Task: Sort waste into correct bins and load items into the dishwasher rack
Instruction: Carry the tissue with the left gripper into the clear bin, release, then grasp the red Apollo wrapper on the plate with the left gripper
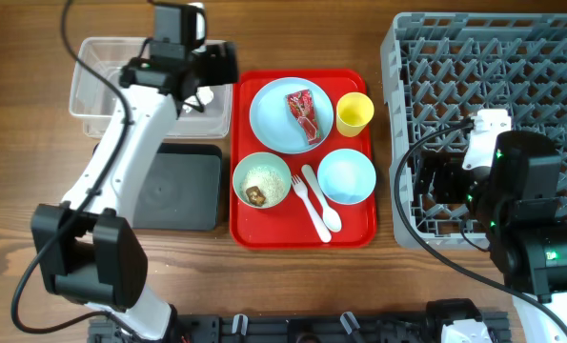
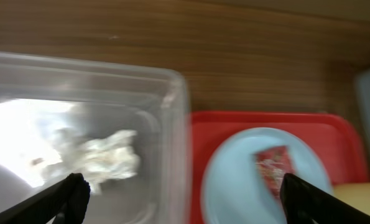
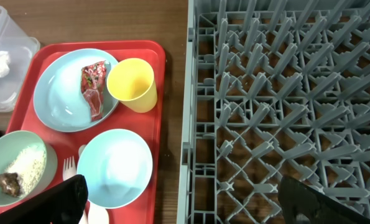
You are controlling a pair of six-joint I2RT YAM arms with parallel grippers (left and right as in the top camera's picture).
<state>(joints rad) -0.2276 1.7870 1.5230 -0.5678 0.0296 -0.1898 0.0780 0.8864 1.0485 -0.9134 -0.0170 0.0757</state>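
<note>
A crumpled white napkin [image 2: 113,155] lies in the clear tub [image 1: 92,86]. My left gripper [image 2: 181,193] is open and empty above the tub's right edge, next to the red tray. The red wrapper [image 1: 304,114] lies on the light blue plate [image 1: 273,119]. The yellow cup [image 1: 354,112], small light blue bowl [image 1: 346,176], white fork [image 1: 305,198] and spoon [image 1: 325,211] are on the tray. The pale green bowl [image 1: 262,181] holds white crumbs and a brown lump [image 1: 255,195]. My right gripper [image 3: 181,193] is open and empty over the left edge of the grey rack [image 1: 493,57].
The flat red serving tray [image 1: 359,233] sits mid-table between the bins and the rack. The black tray [image 1: 178,191] lies in front of the clear tub, left of the red tray. A strip of bare wood separates the red tray from the rack.
</note>
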